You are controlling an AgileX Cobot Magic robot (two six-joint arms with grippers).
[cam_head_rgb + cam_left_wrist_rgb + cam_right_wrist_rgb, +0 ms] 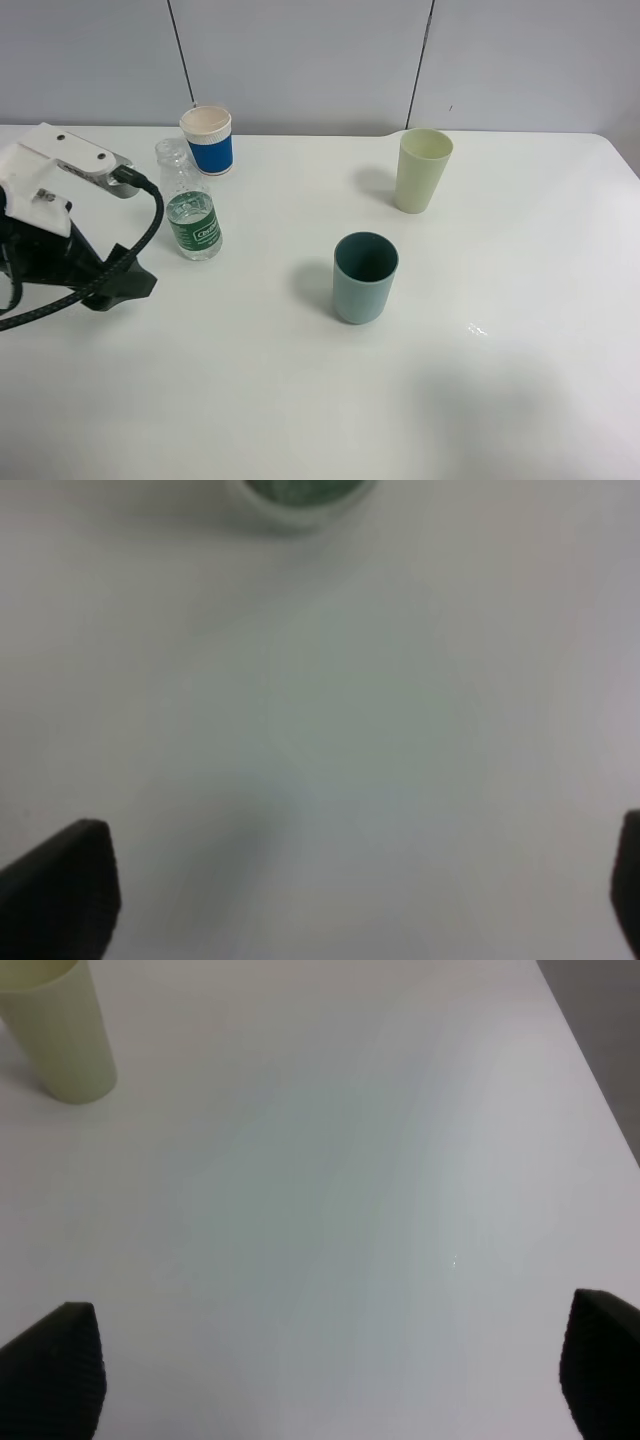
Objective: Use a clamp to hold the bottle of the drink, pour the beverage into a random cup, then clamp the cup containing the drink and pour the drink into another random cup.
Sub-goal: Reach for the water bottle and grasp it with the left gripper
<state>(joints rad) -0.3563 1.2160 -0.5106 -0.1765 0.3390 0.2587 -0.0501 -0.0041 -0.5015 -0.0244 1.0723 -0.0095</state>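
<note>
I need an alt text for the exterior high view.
On a white table, a clear bottle stands left, beside the left arm; a blue paper cup behind it, a teal cup mid-table, a yellow-green cup further back.

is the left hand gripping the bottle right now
No, the left hand is open over bare table, and the bottle stands clear of its fingers.
</note>
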